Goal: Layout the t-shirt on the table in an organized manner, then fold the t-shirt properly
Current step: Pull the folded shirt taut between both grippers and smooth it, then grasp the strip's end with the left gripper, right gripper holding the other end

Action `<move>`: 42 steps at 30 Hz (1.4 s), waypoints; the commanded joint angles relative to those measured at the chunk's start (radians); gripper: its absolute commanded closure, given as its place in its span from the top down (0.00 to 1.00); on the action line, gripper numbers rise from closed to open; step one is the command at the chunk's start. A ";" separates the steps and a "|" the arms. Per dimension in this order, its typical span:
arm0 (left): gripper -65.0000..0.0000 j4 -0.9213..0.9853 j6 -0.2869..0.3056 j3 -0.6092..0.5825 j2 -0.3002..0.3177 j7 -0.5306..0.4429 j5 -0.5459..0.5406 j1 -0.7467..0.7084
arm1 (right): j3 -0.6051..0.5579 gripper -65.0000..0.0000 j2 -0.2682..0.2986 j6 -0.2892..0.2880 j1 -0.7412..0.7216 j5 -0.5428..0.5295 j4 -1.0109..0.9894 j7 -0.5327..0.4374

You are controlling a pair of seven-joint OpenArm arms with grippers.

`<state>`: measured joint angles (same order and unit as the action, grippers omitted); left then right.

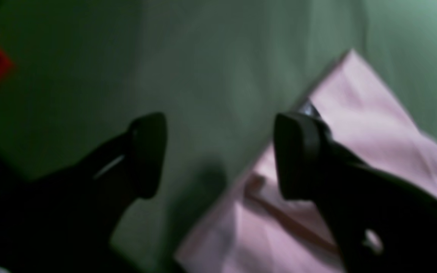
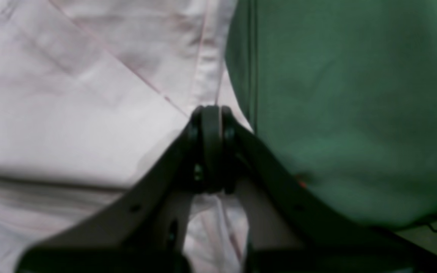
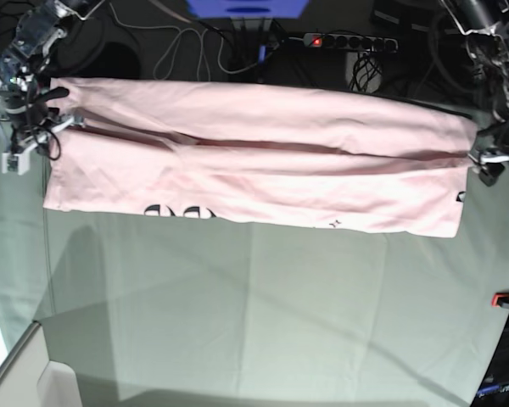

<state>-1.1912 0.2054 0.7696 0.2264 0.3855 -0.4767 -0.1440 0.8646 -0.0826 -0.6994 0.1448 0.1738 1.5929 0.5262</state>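
Lying folded lengthwise, t-shirt (image 3: pixel 263 161) spans table's far side.

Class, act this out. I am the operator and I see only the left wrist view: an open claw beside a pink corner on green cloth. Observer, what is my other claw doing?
Observer: The right claw is shut at the hem of the t-shirt and appears to pinch it.
Operator: How does the whole shirt lie?
Observer: In the base view it is a long folded band stretched across the far side of the table.
Operator: Does any print show?
Observer: Yes, a little black lettering peeks out along the near edge.
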 commanded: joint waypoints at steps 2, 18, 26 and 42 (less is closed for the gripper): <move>0.78 -0.019 0.006 0.020 0.018 -0.016 -0.007 0.005 | 0.025 0.00 0.007 0.001 -0.003 -0.010 0.017 -0.013; 0.80 -0.019 0.006 0.032 0.023 -0.016 -0.007 0.004 | -0.014 0.20 0.011 0.001 0.022 -0.009 -0.075 -0.019; 0.80 -0.174 0.007 0.029 0.023 -0.016 -0.011 -0.030 | 0.014 0.47 -0.003 0.001 0.011 -0.012 -0.006 -0.013; 0.80 0.020 0.007 -0.197 0.046 -0.024 -0.034 0.028 | 0.068 0.56 -0.070 0.001 0.003 -0.012 0.110 -0.011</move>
<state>-1.1561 0.2054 0.5728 0.2577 0.3836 -0.5011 -0.1303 0.9321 -0.1581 -0.6991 0.1509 0.1757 1.6878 0.5346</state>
